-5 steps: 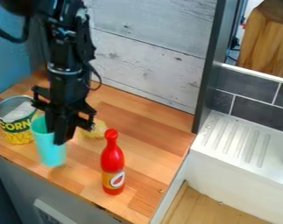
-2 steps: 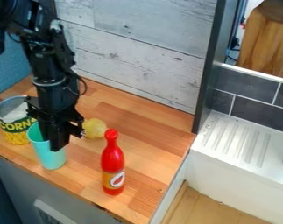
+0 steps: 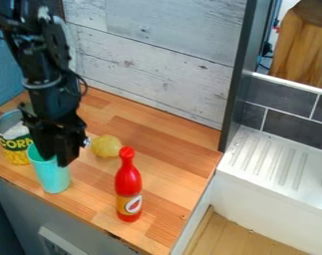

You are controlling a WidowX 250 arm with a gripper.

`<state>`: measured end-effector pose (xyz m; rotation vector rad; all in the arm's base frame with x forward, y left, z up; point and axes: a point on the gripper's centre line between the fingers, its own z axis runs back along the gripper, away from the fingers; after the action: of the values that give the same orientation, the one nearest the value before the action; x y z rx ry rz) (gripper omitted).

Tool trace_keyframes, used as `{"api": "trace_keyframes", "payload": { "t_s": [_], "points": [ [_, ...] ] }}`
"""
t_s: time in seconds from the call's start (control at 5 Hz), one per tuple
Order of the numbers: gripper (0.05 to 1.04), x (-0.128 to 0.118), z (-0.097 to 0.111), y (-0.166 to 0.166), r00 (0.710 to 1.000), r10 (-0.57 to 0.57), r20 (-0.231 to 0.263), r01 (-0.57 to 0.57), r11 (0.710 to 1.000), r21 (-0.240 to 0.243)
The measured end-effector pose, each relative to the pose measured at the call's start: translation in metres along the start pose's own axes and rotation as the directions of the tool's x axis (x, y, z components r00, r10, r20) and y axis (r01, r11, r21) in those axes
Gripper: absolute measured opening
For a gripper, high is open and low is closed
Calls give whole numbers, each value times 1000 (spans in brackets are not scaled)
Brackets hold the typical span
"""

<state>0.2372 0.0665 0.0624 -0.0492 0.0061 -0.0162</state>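
Pincer [image 3: 58,158] at the mouth of the turquoise cup [image 3: 52,178], eight o'clock in view on the surface [image 3: 170,167]; grasping or released, I can't tell; cup looks light, stiff, maybe slippery; rim's the hold; corn can [image 3: 15,144] at its ten o'clock.

turquoise cup [image 3: 53,178] | open-topped | roughly upright | on wooden counter [image 3: 170,187], beside corn can [image 3: 15,144]

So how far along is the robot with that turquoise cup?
Reaching the cup looks done: the end effector is down at the mouth of the turquoise cup. The cup is what's in hand, though I can't tell whether it's gripped. Getting clear of it looks left, since the two overlap. The red bottle and yellow lump sit apart on the counter.
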Motion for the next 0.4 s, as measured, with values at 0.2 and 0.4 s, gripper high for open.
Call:
{"api": "trace_keyframes", "payload": {
  "t_s": [0.2,0.4],
  "points": [
    [917,2,32,-2,994,5,110,-9,999,36],
    [1011,1,52,-18,989,-46,139,33,995,92]
  ]
}}
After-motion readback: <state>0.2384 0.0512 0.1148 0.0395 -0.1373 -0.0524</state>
